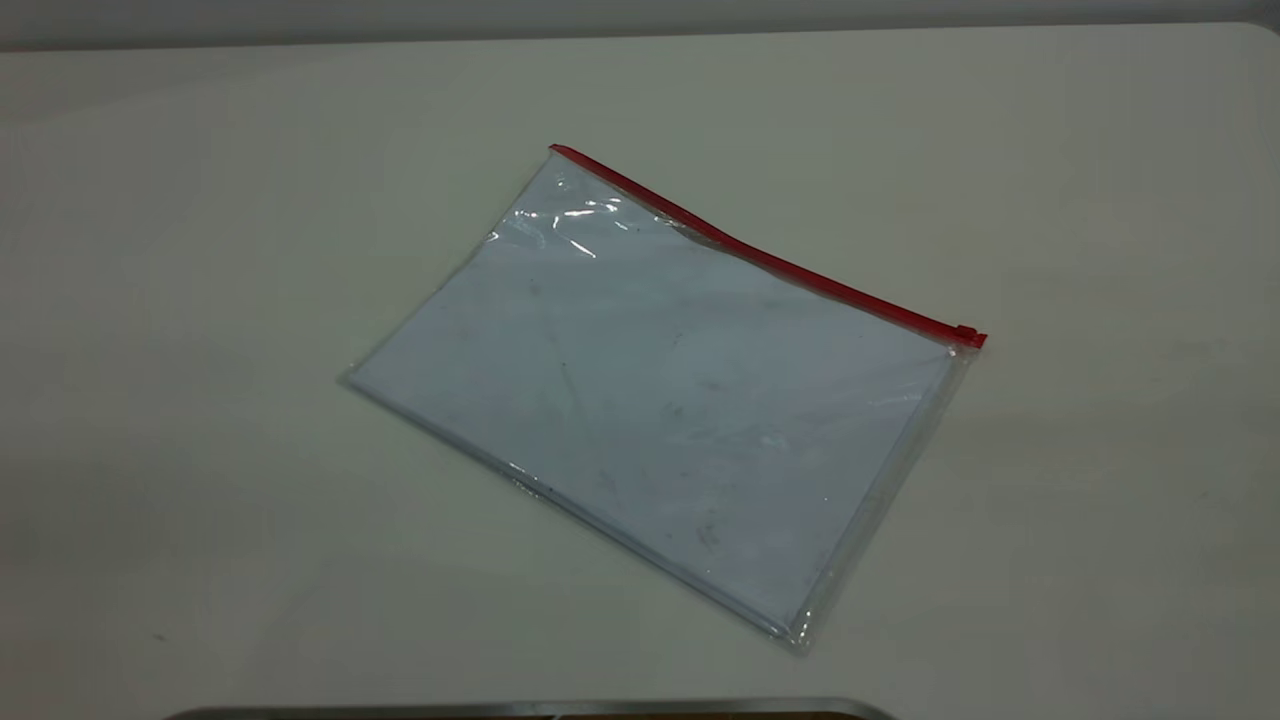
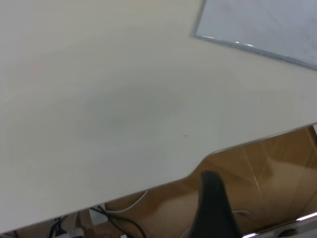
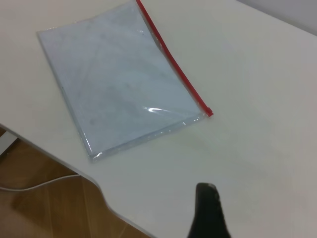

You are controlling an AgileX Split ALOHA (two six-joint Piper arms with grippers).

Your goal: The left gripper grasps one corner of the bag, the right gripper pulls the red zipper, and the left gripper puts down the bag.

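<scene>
- Bag (image 1: 660,400) lies flat on tabletop (image 1: 200,300), ungrasped.
- Left claw (image 2: 214,208) and right claw (image 3: 208,213) parked off it; open or closed cannot be told.
- Corner (image 1: 560,155) may be missed: thin plastic, flush.
- Red zipper (image 1: 760,255) slider may slip.

both grippers, left gripper (image 2: 214,208) and right gripper (image 3: 208,210), hang apart.

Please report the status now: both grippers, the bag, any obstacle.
Left gripper back off the table edge, right gripper above the table, neither holding anything. The bag flat, untouched, red zipper on far edge. No obstacle seen.
</scene>
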